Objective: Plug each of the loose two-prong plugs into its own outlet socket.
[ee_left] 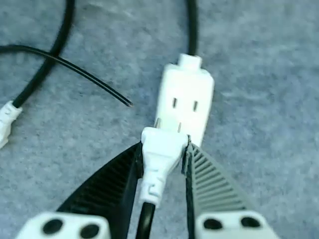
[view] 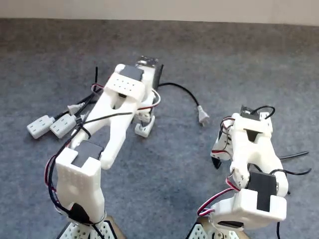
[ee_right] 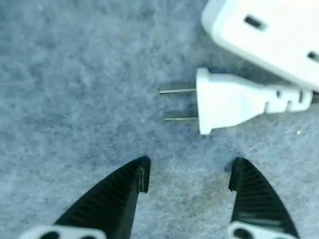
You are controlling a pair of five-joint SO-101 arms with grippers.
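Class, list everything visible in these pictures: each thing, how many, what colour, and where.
table: one, grey, under everything.
outlet sockets: two, white, side by side, high view's left.
gripped plug: one, white, prongs at the centre socket, also white.
loose plug: one, white, black cable, between the arms.
bare-pronged plug: one, white, beside the white side socket; perhaps the loose plug again.
cables: several, black.
left gripper: one, dark fingers, shut on gripped plug.
right gripper: one, dark fingers, open, facing bare-pronged plug.
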